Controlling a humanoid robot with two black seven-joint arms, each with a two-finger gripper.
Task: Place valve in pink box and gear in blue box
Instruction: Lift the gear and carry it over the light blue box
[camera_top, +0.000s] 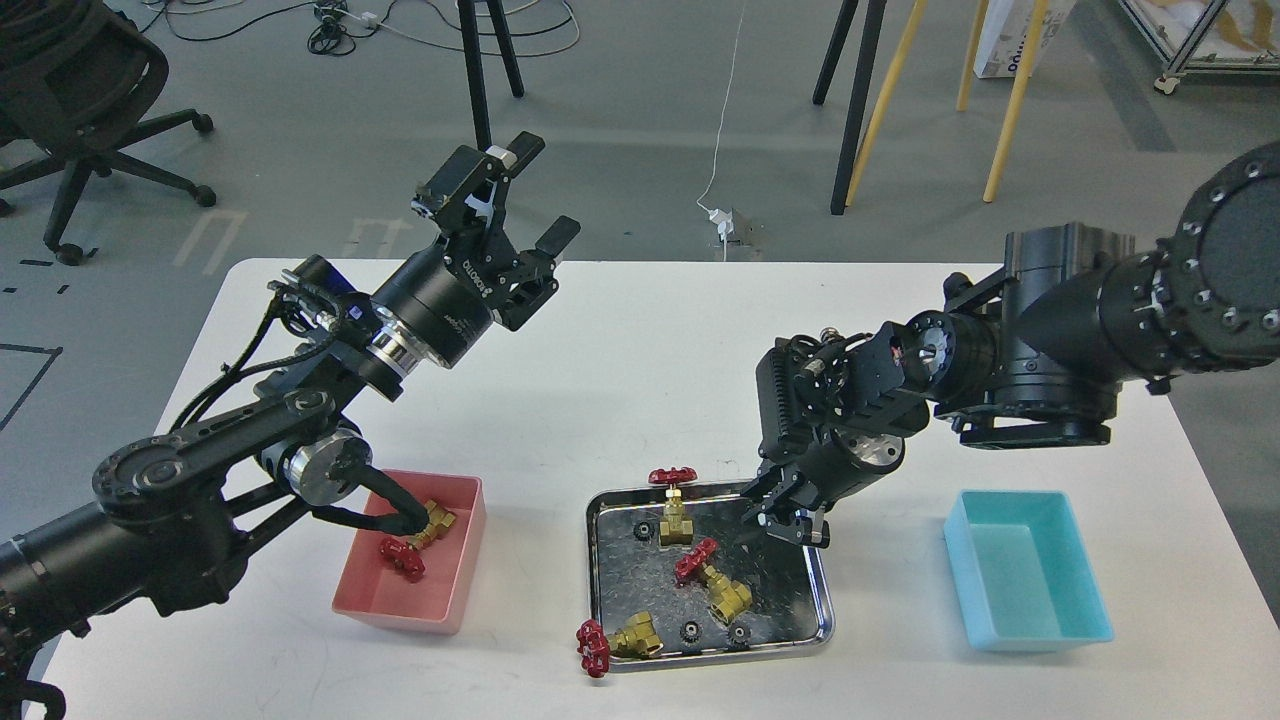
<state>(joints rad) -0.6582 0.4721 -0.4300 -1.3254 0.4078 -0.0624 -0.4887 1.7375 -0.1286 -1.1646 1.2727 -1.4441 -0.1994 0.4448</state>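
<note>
On my desk (620, 340) a brass valve (420, 538) with a red handwheel lies tilted in the pink box (460, 575) at the left, while my left pincer (525, 205) hangs spread and empty far above it. Small black gears (689, 630) sit in the steel tray (822, 610). My right pincer (790, 525) points down over the tray's far right corner; I cannot tell its opening, and the blue box (1030, 585) stands right.

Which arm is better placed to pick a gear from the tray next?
The right arm. Its end effector hangs low over the steel tray, close to the gears, with the blue box on its side. The left end effector is raised, far behind the pink box, which holds one valve.
</note>
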